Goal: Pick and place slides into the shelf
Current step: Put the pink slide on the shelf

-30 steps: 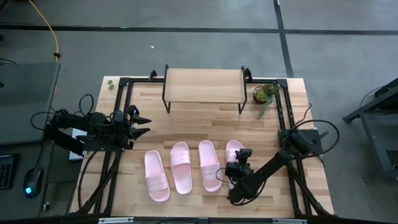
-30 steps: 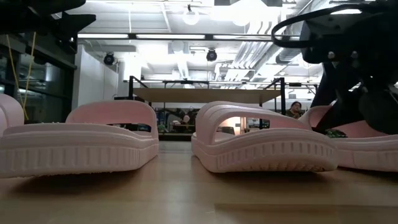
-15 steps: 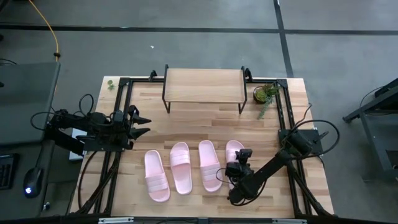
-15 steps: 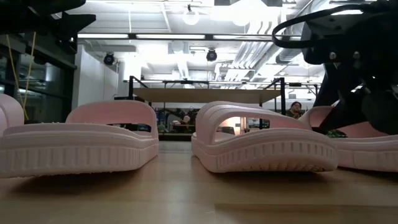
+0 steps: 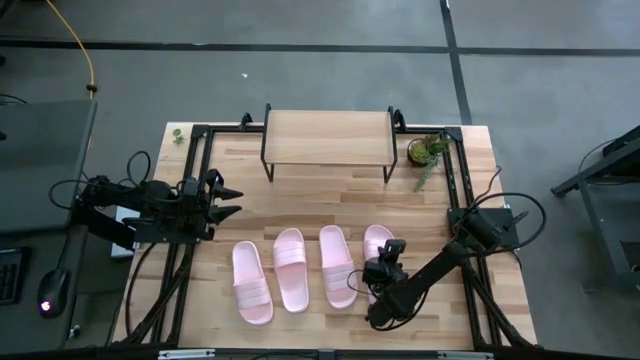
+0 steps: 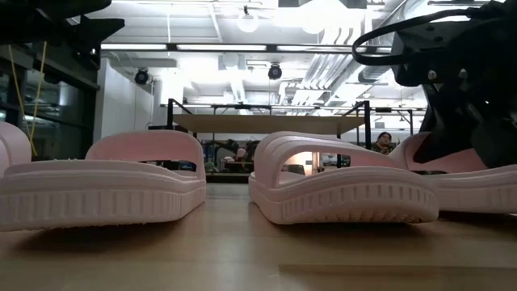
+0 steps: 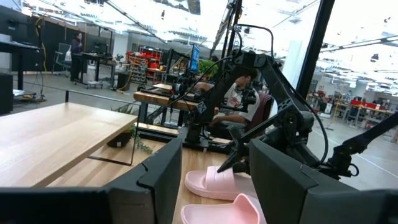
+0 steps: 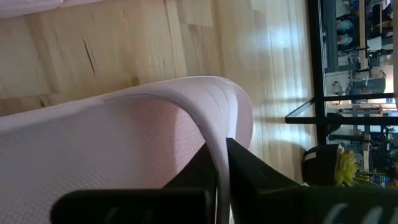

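Four pale pink slides lie in a row on their soles near the table's front edge: and the rightmost one. My right gripper is shut on the rightmost slide. The shelf stands on its black legs at the table's far side, its top bare. My left gripper waits open above the table's left side, level with the gap between shelf and slides. My right gripper pinches the rightmost slide's strap between its two fingers, at the strap's edge. One finger is under the strap and the other is outside it. The fingers slant down from the table's near right. The sole stays low; whether it is clear of the table, I cannot tell.
A small potted plant stands right of the shelf. Black frame rails run along the table's left and right sides. Bare wood lies between the shelf and the slides.
My right gripper has shut on the rightmost slide's strap. In the low view that slide's sole edge now shows a little higher than before. The other three slides and my left gripper have kept still.
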